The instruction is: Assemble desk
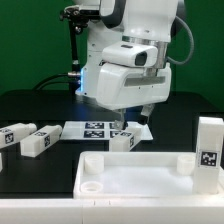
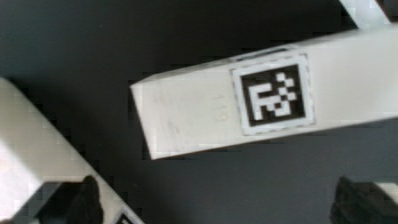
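Note:
The white tabletop (image 1: 140, 176) lies flat at the front with a round socket at its near corner. One white leg (image 1: 122, 141) with a black-and-white tag lies just behind it, directly under my gripper (image 1: 130, 126). In the wrist view this leg (image 2: 267, 100) lies slanted on the black table, tag up. My gripper (image 2: 217, 206) is open and empty above it, with a dark fingertip (image 2: 68, 202) at one side and the other at the opposite side, neither touching the leg. Two more legs (image 1: 15, 137) (image 1: 40, 142) lie at the exterior view's left. A fourth leg (image 1: 208, 150) stands upright at the right.
The marker board (image 1: 92, 128) lies flat on the black table behind the leg under the gripper. A white edge (image 2: 36, 160) crosses one side of the wrist view, and I cannot tell what it belongs to. A black stand (image 1: 72, 50) rises behind the arm.

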Controlling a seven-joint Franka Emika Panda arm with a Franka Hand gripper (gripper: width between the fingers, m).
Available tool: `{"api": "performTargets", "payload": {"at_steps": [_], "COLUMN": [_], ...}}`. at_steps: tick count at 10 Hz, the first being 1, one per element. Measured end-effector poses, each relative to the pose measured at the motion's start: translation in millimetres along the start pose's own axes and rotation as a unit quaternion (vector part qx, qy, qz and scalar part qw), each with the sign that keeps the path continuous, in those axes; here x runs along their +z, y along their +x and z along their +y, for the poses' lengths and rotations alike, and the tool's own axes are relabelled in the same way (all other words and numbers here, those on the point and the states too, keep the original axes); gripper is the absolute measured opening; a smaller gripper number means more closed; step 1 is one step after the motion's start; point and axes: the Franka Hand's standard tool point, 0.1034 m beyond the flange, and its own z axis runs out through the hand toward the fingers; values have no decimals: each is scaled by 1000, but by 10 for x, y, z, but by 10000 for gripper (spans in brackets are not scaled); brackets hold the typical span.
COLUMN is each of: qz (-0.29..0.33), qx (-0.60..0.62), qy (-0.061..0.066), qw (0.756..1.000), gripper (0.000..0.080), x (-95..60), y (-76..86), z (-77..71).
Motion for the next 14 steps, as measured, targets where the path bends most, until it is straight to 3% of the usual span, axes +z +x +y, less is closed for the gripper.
{"api": "performTargets", "payload": {"at_steps": [2, 3, 4, 5, 6, 9, 10, 11, 13, 14], "qz": [0, -10, -26, -46, -39, -45, -47, -49, -52, -52], "qx": [82, 160, 253, 340, 362, 442, 481, 546, 618, 635], "qy": [7, 20, 40, 72, 72, 72, 83, 108, 140, 146], "qw": [997, 987, 966, 937, 928, 893, 871, 830, 772, 757], "gripper": [649, 649, 649, 649, 649, 649, 649, 649, 649, 649], "x": [2, 9, 24, -47, -42, -36, -7, 77, 174, 175], "y": [-1, -15, -40, -29, -17, 0, -19, -72, -67, -67], "z": [5, 57, 88, 216, 307, 266, 261, 269, 195, 194]}}
